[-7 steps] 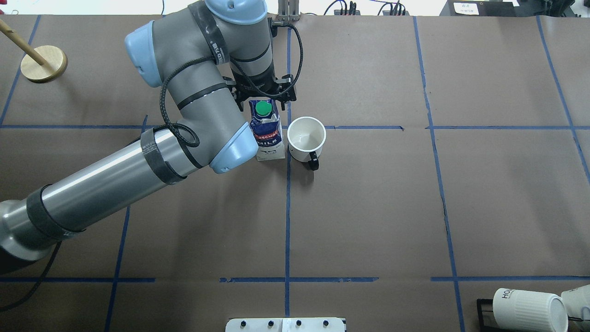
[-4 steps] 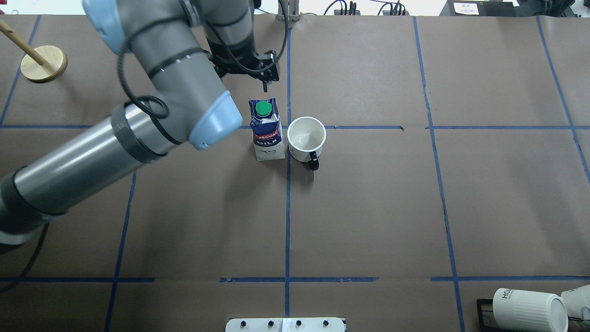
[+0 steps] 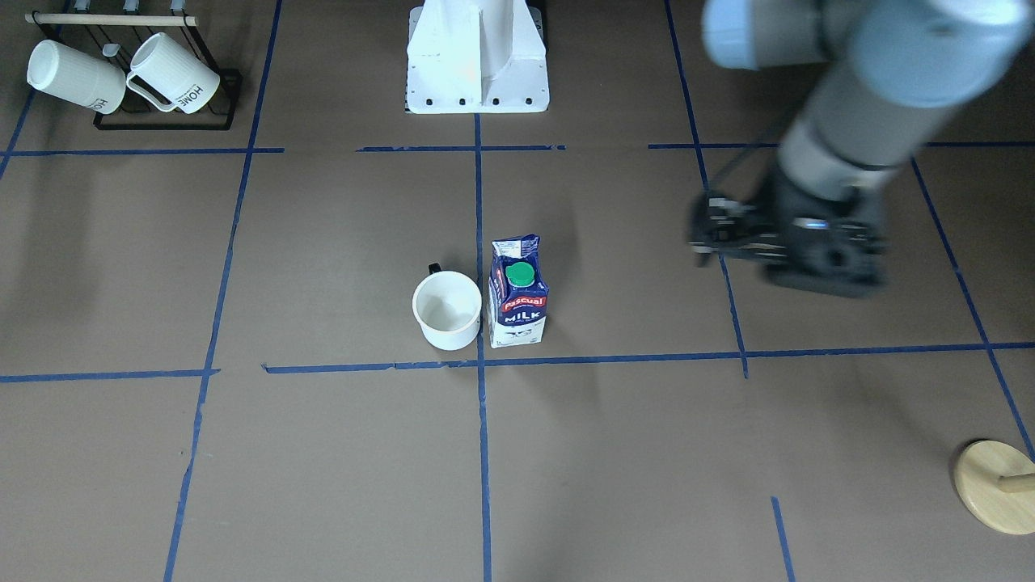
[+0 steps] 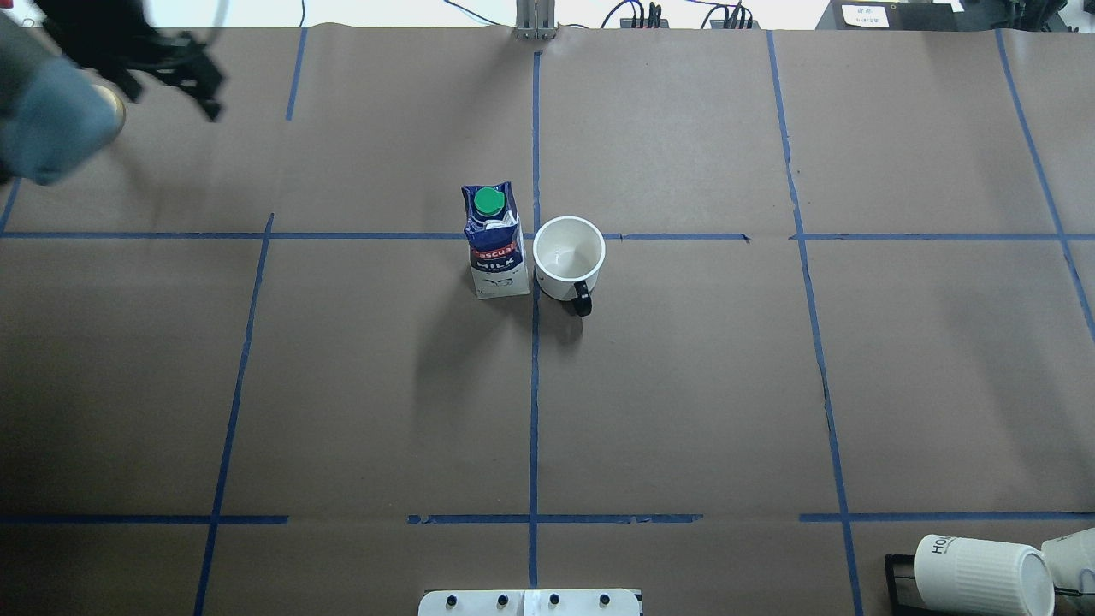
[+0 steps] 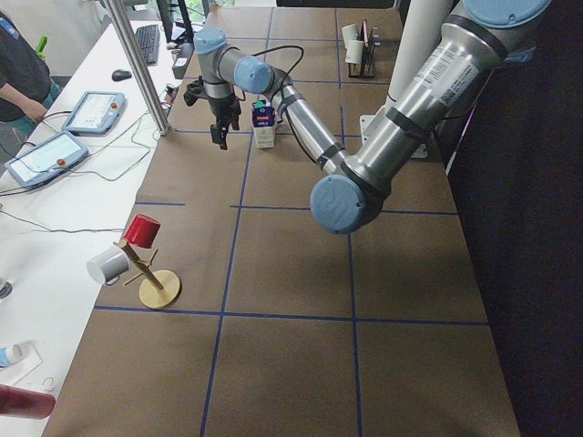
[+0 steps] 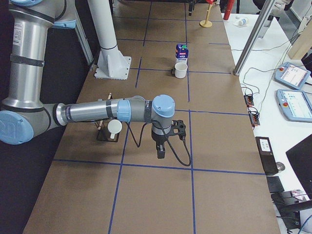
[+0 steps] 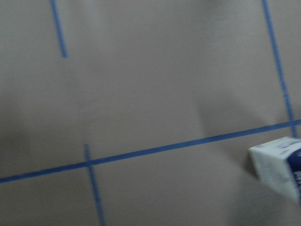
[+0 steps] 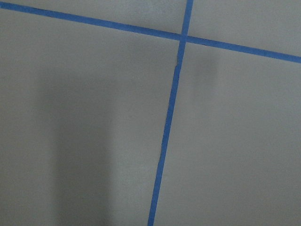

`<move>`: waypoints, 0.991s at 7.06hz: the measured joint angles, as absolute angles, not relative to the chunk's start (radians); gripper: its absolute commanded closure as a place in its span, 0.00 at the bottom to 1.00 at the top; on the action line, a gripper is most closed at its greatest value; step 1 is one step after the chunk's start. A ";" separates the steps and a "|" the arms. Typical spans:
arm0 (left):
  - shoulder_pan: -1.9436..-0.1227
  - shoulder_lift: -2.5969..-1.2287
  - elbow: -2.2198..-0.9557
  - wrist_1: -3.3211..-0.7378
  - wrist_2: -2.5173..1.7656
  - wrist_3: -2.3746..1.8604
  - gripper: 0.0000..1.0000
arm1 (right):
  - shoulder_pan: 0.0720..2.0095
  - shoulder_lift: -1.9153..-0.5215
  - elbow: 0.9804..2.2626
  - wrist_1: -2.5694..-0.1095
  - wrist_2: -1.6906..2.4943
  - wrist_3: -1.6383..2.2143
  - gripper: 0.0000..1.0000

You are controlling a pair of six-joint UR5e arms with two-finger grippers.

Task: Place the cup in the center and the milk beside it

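The white cup (image 4: pixel 569 257) stands upright just right of the center tape crossing (image 4: pixel 535 235), with its dark handle toward the robot. The blue and white milk carton (image 4: pixel 494 244) with the green cap stands upright just left of the crossing, close beside the cup. Both show in the front view, cup (image 3: pixel 446 311) and milk (image 3: pixel 517 295). My left gripper (image 4: pixel 175 90) is blurred at the far left, well away from the milk, open and empty; it also shows in the front view (image 3: pixel 702 238). My right gripper (image 6: pixel 161 151) shows only in the right side view; it is empty, but I cannot tell whether it is open or closed.
Two ribbed HOME mugs hang on a black rack (image 3: pixel 121 73) at the robot's near right corner. A wooden peg stand (image 3: pixel 994 485) sits at the far left; in the left side view it (image 5: pixel 150 264) carries a red and a white cup. The white robot base (image 3: pixel 477 56) is at the near edge.
My left arm has swung away from the milk carton to the far left of the table. The milk and the cup have not moved.
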State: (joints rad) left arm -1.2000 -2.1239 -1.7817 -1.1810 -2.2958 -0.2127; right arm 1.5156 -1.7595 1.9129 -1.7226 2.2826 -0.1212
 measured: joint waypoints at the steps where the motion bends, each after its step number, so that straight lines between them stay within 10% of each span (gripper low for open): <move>1: -1.294 -2.028 -1.786 -1.181 -2.318 -0.036 0.00 | 1.516 -1.759 1.913 -1.723 2.283 -0.121 0.01; 7: -1.505 -1.526 -1.696 -1.410 -2.335 0.293 0.00 | 1.516 -1.759 1.914 -1.723 2.284 -0.120 0.01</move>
State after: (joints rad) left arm -1.5046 -1.5256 -1.6964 -1.4104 -2.3347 0.2927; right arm 1.5156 -1.7594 1.9135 -1.7226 2.2841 -0.1197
